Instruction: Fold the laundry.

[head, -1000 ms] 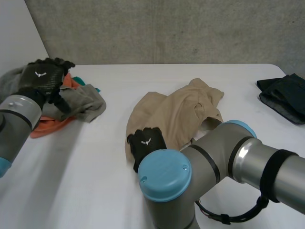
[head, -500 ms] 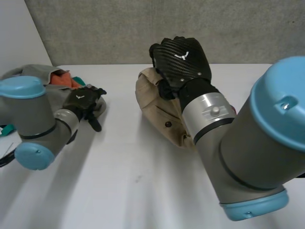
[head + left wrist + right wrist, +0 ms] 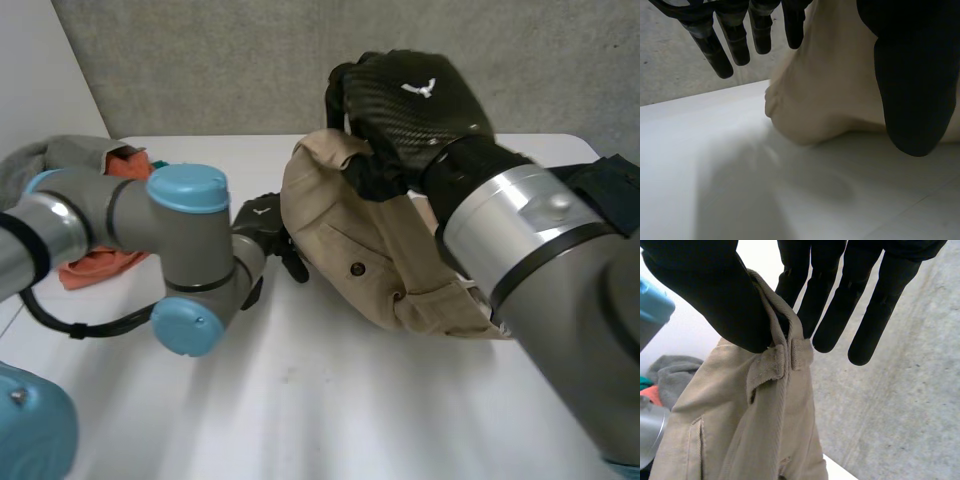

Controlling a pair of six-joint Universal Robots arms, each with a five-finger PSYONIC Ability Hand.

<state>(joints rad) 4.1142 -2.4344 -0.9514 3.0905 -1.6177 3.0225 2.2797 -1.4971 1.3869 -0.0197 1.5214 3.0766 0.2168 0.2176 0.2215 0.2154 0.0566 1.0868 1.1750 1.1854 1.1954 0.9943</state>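
A pair of tan trousers [image 3: 370, 250] hangs by its waistband from my right hand [image 3: 410, 110], with the lower part resting on the white table [image 3: 300, 400]. In the right wrist view the thumb [image 3: 710, 290] and fingers pinch the waistband of the trousers [image 3: 740, 430] at a belt loop. My left hand [image 3: 262, 225] sits low on the table, right beside the garment's left edge. In the left wrist view its fingers [image 3: 715, 45] are straight and spread, with the tan cloth [image 3: 825, 100] just beyond them.
A pile of grey [image 3: 60, 155] and orange [image 3: 95, 265] laundry lies at the table's left. A dark garment [image 3: 612, 170] lies at the far right. My left arm's elbow [image 3: 190, 190] stands between the pile and the trousers.
My right hand has lifted the trousers by the waistband from the table. My left arm has swung from the laundry pile across to the trousers' left edge.
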